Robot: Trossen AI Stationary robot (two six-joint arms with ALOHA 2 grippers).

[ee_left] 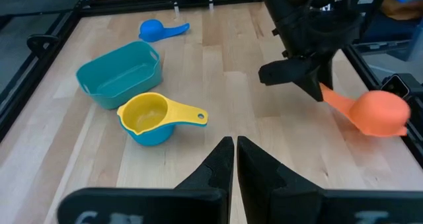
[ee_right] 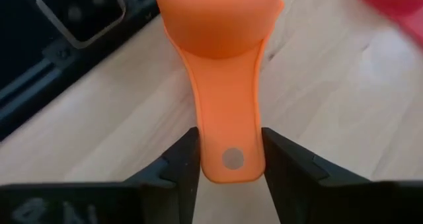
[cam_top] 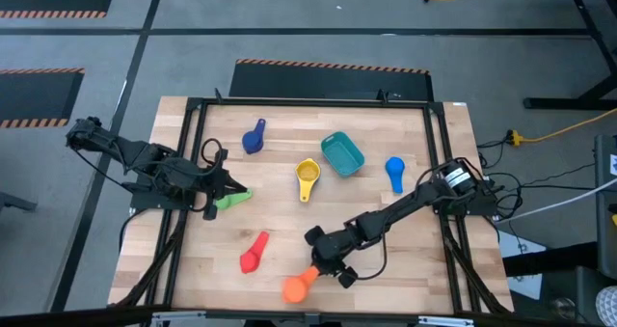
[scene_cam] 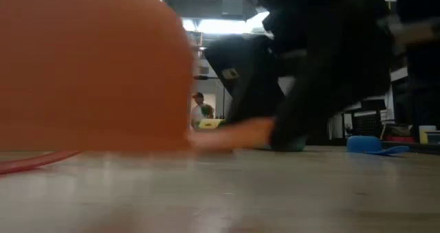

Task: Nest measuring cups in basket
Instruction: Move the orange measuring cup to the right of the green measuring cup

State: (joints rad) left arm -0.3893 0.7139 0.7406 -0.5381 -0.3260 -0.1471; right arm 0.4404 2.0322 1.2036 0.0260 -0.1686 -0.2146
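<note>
My right gripper (cam_top: 316, 264) is near the table's near edge, shut on the orange measuring cup (cam_top: 296, 287), whose bowl is held mouth-down above the wood. My left gripper (cam_top: 238, 187) is shut with nothing between its fingers (ee_left: 234, 151). The green cup (cam_top: 231, 201) shows right beside it from above, and I cannot tell if they touch. The teal basket (cam_top: 331, 145) stands mid-table with nothing in it. The yellow cup (ee_left: 149, 113) sits nested in a light blue cup (ee_left: 153, 135) beside the basket. The red cup (cam_top: 254, 254), dark blue cup (cam_top: 254, 137) and another blue cup (cam_top: 395, 171) lie apart. My right gripper pinches the orange cup's flat handle (ee_right: 228, 118) near its free end, by the round hole, one finger (ee_right: 182, 161) on each long edge. It reaches in low from the table's far right, in line with the handle. The bowl (scene_cam: 89, 68) is held above the table.
A dark metal frame (cam_top: 188, 163) runs around the table's edges and close in front of the orange cup. Bare wood lies between the red cup and the yellow cup. A person (scene_cam: 199, 113) stands far back in the room.
</note>
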